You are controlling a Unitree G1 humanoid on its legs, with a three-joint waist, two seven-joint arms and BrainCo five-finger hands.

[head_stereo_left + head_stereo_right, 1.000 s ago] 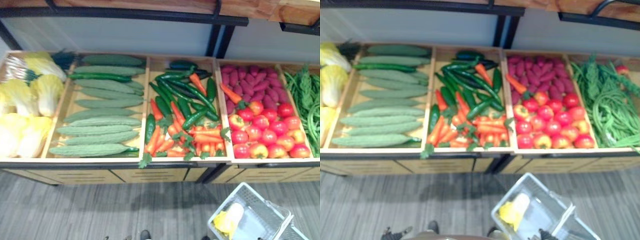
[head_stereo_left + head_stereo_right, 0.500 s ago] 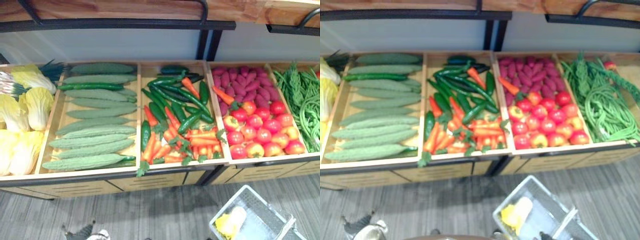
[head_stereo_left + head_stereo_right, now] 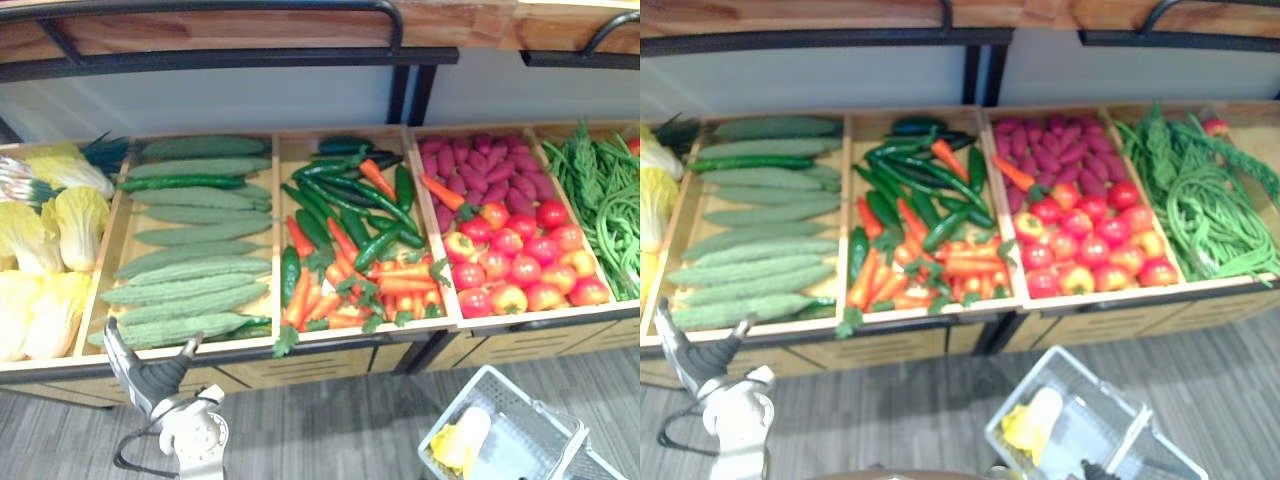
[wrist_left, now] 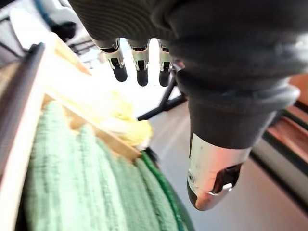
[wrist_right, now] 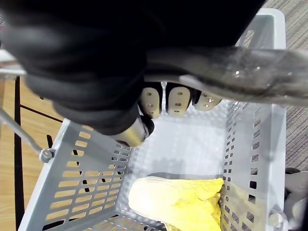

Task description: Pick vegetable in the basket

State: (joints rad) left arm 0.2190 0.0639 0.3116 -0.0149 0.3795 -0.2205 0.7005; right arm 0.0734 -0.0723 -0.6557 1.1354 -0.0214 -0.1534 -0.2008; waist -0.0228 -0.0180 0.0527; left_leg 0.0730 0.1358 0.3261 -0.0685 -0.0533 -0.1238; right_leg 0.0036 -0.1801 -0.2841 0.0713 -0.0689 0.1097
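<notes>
A grey plastic basket [image 3: 520, 425] hangs low at the right with a yellow-white cabbage [image 5: 178, 202] lying in it. My right hand [image 5: 175, 101] is shut on the basket handle [image 5: 221, 62]. My left hand [image 3: 140, 372] is open with straight fingers [image 4: 139, 67]. It is up at the front edge of the crate of pale green bitter gourds [image 3: 190, 265], just above the nearest gourd [image 4: 72, 183], and holds nothing.
Wooden crates in a row hold cabbages [image 3: 50, 230], green peppers with carrots [image 3: 350, 280], tomatoes [image 3: 520, 265] below purple sweet potatoes [image 3: 490, 165], and green beans [image 3: 605, 200]. A black rail [image 3: 230, 60] and a wooden shelf run above. Grey floor lies in front.
The camera has shifted. My left hand has risen into view at the lower left, up to the front edge of the bitter gourd crate. The basket still hangs from my right hand.
</notes>
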